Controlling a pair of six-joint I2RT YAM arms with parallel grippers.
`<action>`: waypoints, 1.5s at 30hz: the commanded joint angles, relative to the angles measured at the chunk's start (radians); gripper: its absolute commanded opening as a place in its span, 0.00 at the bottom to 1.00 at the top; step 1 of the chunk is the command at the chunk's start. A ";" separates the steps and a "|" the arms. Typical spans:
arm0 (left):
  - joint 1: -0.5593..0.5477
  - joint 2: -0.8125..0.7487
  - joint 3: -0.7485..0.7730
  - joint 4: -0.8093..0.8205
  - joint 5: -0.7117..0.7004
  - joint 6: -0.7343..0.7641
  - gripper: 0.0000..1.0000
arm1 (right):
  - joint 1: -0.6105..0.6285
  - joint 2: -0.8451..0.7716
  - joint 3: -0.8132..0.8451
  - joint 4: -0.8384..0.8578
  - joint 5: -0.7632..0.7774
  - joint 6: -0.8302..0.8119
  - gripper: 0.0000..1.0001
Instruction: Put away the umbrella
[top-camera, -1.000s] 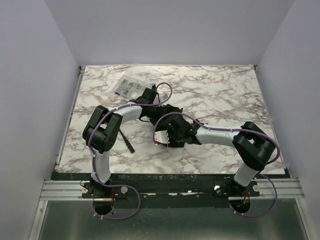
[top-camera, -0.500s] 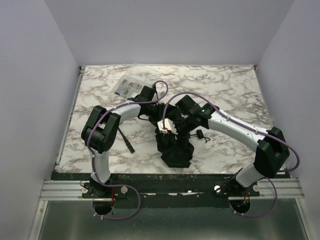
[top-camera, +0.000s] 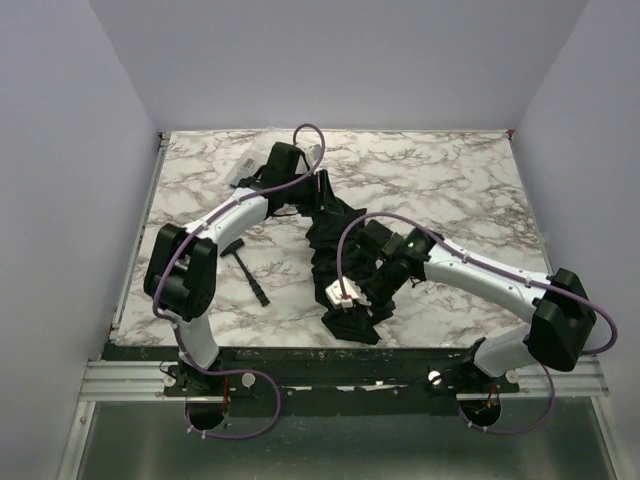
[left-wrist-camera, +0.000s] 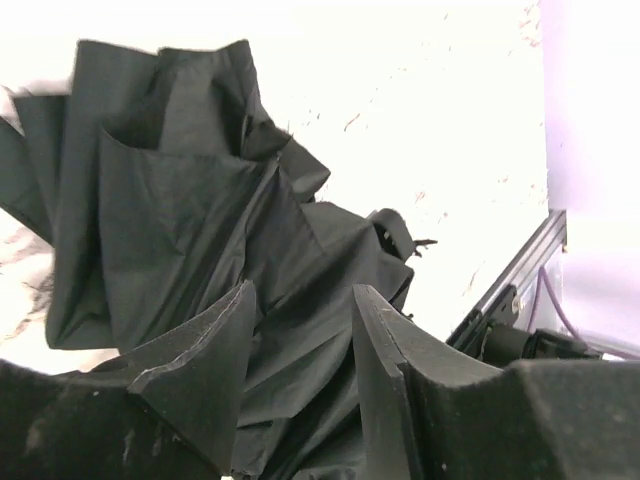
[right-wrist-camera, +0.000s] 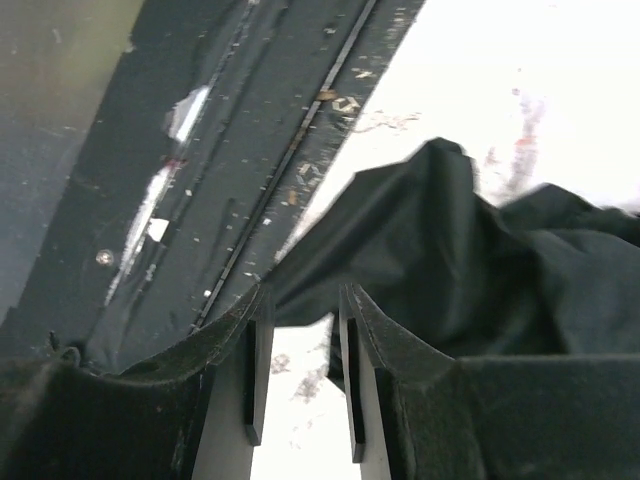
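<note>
Bunching up the umbrella (top-camera: 335, 255) looks like the step. It's sprawled mid table (top-camera: 450, 180); left gripper (left-wrist-camera: 302, 300) and right gripper (right-wrist-camera: 303, 300) are half-open over fabric, pinching nothing. Next: grab and squeeze it together.

The fixed camera, high above the six o'clock edge, looks toward twelve o'clock over the whole grey-veined white marble tabletop (top-camera: 450, 180), while both wrist cameras, very close, face roughly three o'clock (left) and eight o'clock (right) onto the same crumpled black fabric umbrella (top-camera: 327, 250).
</note>
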 joint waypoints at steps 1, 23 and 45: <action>0.035 -0.104 -0.029 0.050 -0.103 0.014 0.47 | 0.103 -0.044 -0.079 0.135 0.043 0.047 0.38; -0.033 0.151 0.015 -0.140 -0.173 0.036 0.43 | 0.216 0.106 -0.335 0.675 0.536 0.228 0.25; -0.163 0.104 -0.295 -0.045 0.049 0.107 0.39 | -0.004 0.244 -0.307 0.905 0.598 0.003 0.33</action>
